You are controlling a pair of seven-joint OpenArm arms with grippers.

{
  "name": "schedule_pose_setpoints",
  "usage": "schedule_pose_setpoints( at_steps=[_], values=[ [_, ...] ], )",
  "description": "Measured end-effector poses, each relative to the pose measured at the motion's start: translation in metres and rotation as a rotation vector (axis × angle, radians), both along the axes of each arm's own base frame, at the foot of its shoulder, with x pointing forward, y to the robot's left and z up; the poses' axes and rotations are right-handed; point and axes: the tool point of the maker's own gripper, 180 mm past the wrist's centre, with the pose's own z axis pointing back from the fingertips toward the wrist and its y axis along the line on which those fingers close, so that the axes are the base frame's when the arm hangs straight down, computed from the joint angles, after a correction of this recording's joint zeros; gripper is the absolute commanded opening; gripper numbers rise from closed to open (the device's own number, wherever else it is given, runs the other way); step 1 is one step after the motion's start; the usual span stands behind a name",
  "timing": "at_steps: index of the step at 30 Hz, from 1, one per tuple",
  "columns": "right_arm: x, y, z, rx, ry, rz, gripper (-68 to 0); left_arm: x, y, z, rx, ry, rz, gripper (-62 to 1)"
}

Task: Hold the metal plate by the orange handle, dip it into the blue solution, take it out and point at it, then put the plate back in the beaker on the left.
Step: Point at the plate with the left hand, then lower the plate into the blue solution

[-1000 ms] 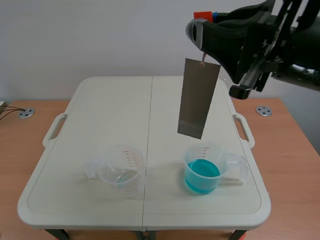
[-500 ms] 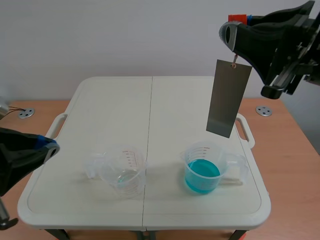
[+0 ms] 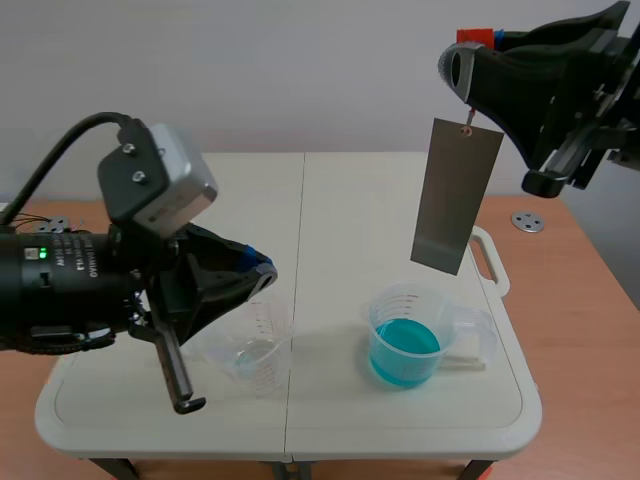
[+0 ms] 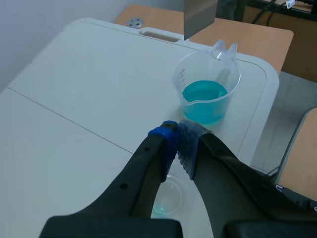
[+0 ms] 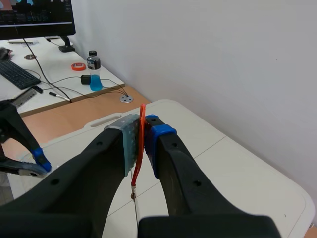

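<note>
1. looking from the left, my left gripper [image 3: 258, 268] is raised off the table [image 3: 330, 200]. its fingers are pressed together on nothing and the tips aim toward the right side. the empty beaker [image 3: 248, 342] sits just beneath them.
2. the beaker of blue solution [image 3: 405, 345] stands to the right, well apart from the empty one and ahead of my left fingertips in the left wrist view.
3. the metal plate [image 3: 457, 195] hangs in the air above the blue beaker, clear of the liquid. its long axis is near upright with a slight tilt. from my left fingertips it lies up and to the right, beyond the blue beaker.
4. the right gripper [image 3: 462, 72] is high at the right, clamped on the thin orange handle [image 5: 141, 119], and the plate dangles below it.
5. i judge that pointing comes next. the left arm is the free one, so its closed tips need to lift up and rightward toward the plate's face.
</note>
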Motion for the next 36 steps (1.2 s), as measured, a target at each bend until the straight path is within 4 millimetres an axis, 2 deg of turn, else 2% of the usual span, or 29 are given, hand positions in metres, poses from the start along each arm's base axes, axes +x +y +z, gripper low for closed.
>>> schedule_pose_setpoints(
  at_steps=[11,21,36],
  values=[
    [0.0,0.0,0.0,0.0,0.0,0.0,-66.4,0.033,-0.037,-0.031,0.006,0.031,-0.012,-57.9],
    [0.0,0.0,0.0,0.0,0.0,0.0,-66.4,0.051,-0.066,-0.033,-0.009,0.026,-0.025,-57.9],
    [0.0,0.0,0.0,0.0,0.0,0.0,-66.4,0.056,-0.069,-0.032,-0.003,0.001,-0.024,-57.9]
  ],
)
